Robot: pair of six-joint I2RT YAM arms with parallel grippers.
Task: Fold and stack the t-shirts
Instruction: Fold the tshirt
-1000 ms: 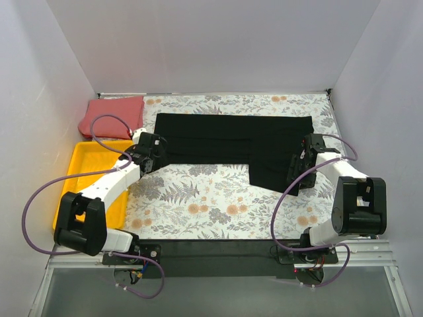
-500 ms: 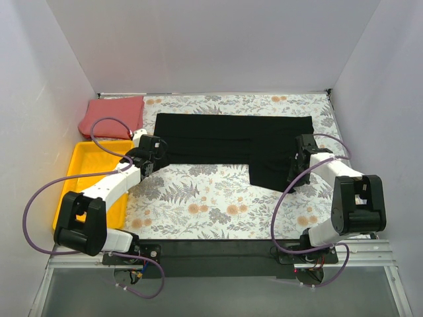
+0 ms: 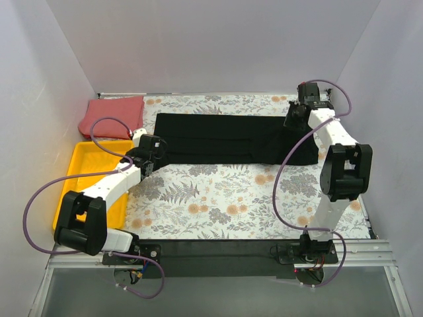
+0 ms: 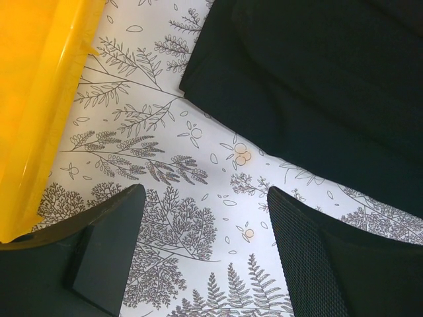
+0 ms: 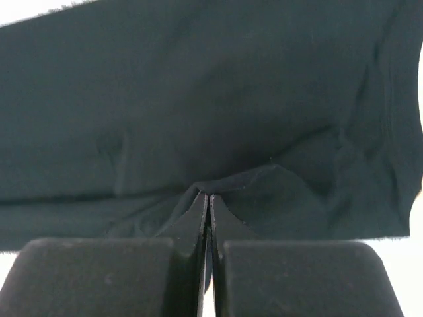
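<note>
White walls close off three sides of a worktop spread with a floral cloth (image 3: 218, 198), and the job on it looks about half done.

Furthest left is the yellow tray (image 3: 82, 162), which holds no shirt. Just beyond the tray's far edge, in the corner, lies the coral-red t-shirt (image 3: 111, 115). It is gathered into a compact, roughly square pad, so I judge its folding finished or nearly so.

Just right of the tray hovers the left hand (image 4: 205, 198). Its fingers are spread wide with nothing between them, above bare floral cloth. The wrist view shows the near-left corner of the black t-shirt (image 3: 225, 139) lying just ahead of it, apart from both fingers.

That shirt stretches away to the right of the tray as a long, flat band. It appears narrowed lengthwise, with faint creases running along it, but it is far too long to count as folded. Its right end is roughly square.

Well to the right of the tray, at the shirt's far right corner, is the right hand (image 5: 206, 198). Its fingers are pressed together on a small peak of black fabric, with cloth draping away on both sides.

Judging from this, what remains is tidying that right end and folding the band crosswise into a pad. After that, the two shirts, which now lie apart, must be stacked one on the other.
</note>
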